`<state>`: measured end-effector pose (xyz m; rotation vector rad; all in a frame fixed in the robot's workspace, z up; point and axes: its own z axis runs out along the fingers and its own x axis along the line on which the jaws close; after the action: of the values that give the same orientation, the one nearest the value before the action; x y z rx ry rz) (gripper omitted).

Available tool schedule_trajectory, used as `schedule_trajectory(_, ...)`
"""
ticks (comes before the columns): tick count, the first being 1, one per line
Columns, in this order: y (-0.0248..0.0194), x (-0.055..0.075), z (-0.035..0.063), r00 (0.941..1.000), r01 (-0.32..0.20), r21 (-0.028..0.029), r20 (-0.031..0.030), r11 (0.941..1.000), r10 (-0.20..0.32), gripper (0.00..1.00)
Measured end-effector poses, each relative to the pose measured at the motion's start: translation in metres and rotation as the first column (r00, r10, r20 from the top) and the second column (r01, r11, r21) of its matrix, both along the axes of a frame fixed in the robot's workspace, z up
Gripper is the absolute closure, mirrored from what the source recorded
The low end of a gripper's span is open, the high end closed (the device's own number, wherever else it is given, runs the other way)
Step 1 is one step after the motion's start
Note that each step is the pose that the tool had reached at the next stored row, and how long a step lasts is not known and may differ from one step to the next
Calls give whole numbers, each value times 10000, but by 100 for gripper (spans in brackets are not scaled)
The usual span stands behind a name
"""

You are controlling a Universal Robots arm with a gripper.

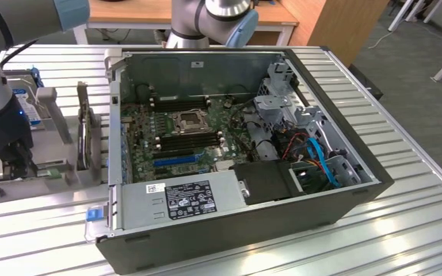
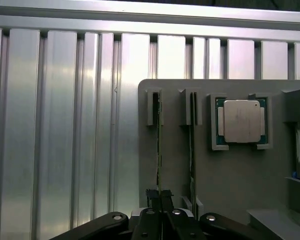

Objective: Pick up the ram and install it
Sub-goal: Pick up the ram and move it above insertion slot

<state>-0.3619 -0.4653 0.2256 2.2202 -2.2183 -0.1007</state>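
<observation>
The hand has its two black fingers clamped together on the ram, a thin flat board seen edge-on. It stands in a slot of the matte grey holder, at the exterior view's left. A second stick stands in the neighbouring slot, with one square silver processor beside it. The ribbed aluminium tabletop also carries one open black computer case.

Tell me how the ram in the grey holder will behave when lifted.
The ram is a thin board on edge, probably light and stiff, but fragile if twisted. Held in narrow slots of the holder, it may bind unless drawn straight. The pincer grips its thin edge, so it might pivot.
</observation>
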Motion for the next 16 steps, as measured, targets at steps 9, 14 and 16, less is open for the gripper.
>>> schedule_trajectory(9, 0, 4, 135, 10000, 0, -1, -1, 10000, 0, 88)
schedule_trajectory(14, 0, 7, 228, 10000, 0, 0, 0, 10000, 0, 88)
schedule_trajectory(16, 0, 8, 267, 10000, 0, 0, -1, 10000, 0, 88)
